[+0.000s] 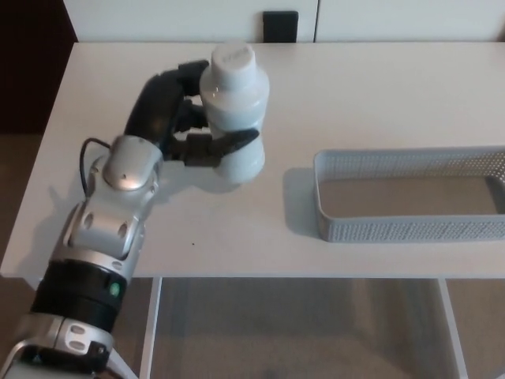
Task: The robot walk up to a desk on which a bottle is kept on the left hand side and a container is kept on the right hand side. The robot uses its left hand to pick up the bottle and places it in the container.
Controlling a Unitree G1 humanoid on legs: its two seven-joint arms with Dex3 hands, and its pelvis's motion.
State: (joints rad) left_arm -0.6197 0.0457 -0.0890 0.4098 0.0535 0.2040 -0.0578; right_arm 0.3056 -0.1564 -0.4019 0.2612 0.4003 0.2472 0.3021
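Observation:
A white bottle (234, 106) with a wide cap is gripped by my left hand (183, 117); the black fingers wrap around its body and one finger crosses its front. Bottle and hand are over the left half of the white desk (355, 103), and I cannot tell whether the bottle is touching the surface. The container (410, 229), a pale grey mesh basket, sits on the right of the desk near the front edge, with a gap between it and the bottle. Nothing lies inside it.
The desk's front edge (316, 276) runs across the lower part of the picture, with floor below it. A dark square object (280, 26) is on the white wall behind the desk.

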